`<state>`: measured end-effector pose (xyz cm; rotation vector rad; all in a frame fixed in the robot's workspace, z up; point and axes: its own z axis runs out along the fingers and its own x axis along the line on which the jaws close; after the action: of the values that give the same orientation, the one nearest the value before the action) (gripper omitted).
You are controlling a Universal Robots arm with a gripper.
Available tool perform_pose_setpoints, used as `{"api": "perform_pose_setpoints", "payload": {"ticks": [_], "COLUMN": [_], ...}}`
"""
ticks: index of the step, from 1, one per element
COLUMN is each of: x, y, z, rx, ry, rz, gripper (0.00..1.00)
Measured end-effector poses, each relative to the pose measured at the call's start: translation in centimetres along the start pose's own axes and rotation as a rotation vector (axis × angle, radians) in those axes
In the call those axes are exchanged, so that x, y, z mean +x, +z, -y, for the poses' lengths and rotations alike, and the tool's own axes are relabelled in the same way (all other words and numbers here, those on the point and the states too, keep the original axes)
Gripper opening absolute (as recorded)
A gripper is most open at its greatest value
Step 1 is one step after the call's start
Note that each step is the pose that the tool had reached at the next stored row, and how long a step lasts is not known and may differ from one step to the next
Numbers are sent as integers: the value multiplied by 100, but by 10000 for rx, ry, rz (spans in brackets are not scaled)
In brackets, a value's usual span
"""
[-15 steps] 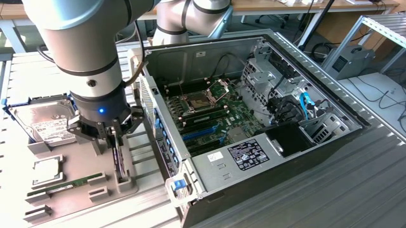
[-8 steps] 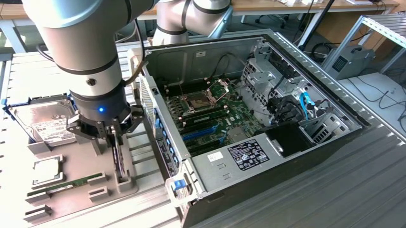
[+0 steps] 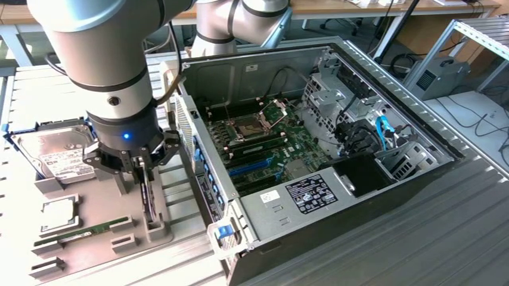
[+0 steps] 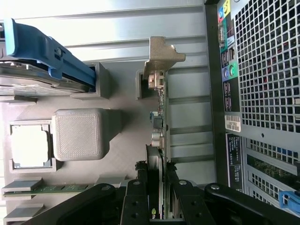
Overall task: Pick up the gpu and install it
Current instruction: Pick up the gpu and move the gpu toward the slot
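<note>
Gripper (image 3: 137,173) nearest us, pinched onto the gpu (image 3: 147,199) by its top edge. HDD (image 3: 56,152) at its 9 o'clock; card stands edge-up in the tray (image 3: 87,199) slot so we reach both faces; open PC case (image 3: 270,208) at 3 o'clock.

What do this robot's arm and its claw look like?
The arm is made of thick, silver-grey tubes with black bands at the joints. Its wrist is black with a glowing blue light, and a black cable runs alongside. The gripper is black, with jointed, bolted link fingers.
</note>
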<state>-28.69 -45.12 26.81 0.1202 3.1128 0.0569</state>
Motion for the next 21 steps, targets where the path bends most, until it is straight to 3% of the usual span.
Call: {"api": "perform_pose_setpoints", "payload": {"ticks": [21], "x": [-1], "y": [-54], "z": [-2], "rx": [-96], "ry": [2], "rz": [-7], "gripper": [26]}}
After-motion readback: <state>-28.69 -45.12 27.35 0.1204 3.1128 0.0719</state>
